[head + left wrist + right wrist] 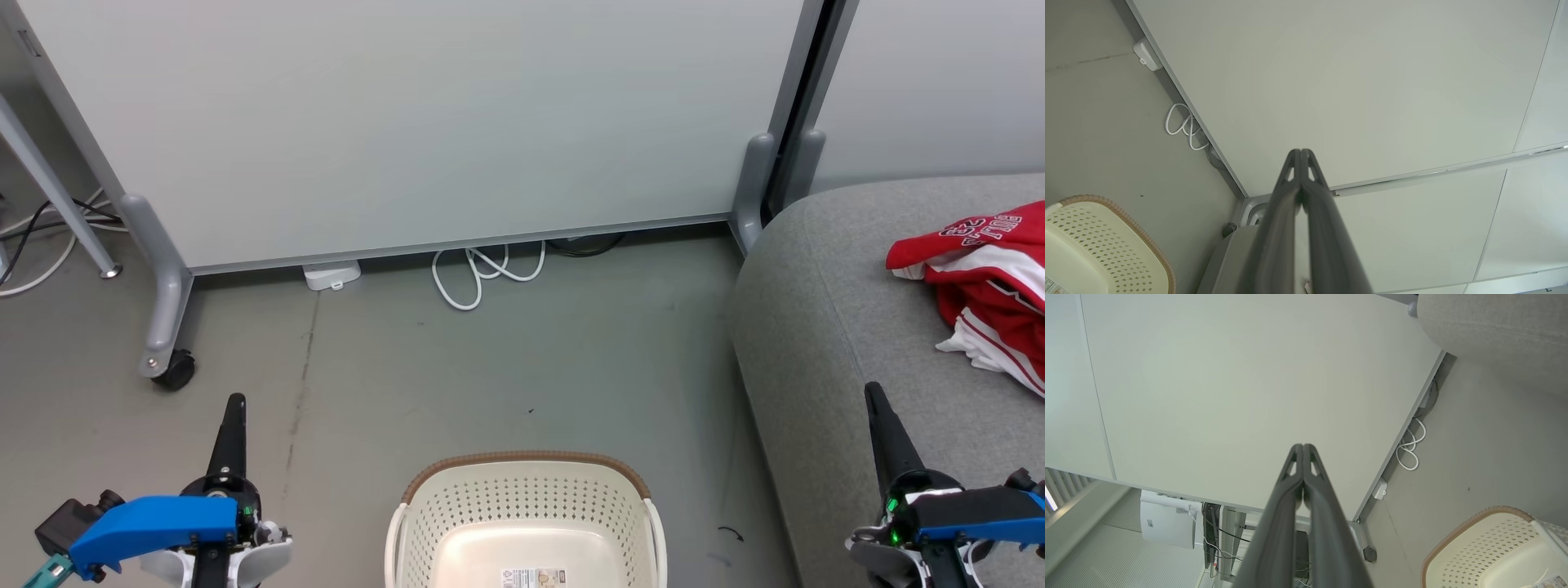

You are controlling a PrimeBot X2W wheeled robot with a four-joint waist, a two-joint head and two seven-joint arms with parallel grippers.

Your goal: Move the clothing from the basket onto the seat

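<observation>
The red clothing [984, 282] with white stripes and lettering lies crumpled on the grey seat [824, 327] at the right. On the floor at the bottom centre stands the cream perforated basket [526, 510] with a brown rim; its bare bottom shows a label. The basket [1094, 241] sits at the lower left of the left wrist view, and the basket [1490, 547] at the lower right of the right wrist view. My left gripper [235, 400] is shut and holds nothing, left of the basket. Over the seat's front, my right gripper [872, 389] is shut and holds nothing. Both pairs of fingers [1300, 153] [1303, 447] are pressed together.
A pale partition panel [424, 122] on grey feet with a castor [173, 371] stands behind the basket. A coiled white cable [482, 273] and a white adapter [332, 274] lie at its base. Grey floor [490, 367] lies between the panel, basket and seat.
</observation>
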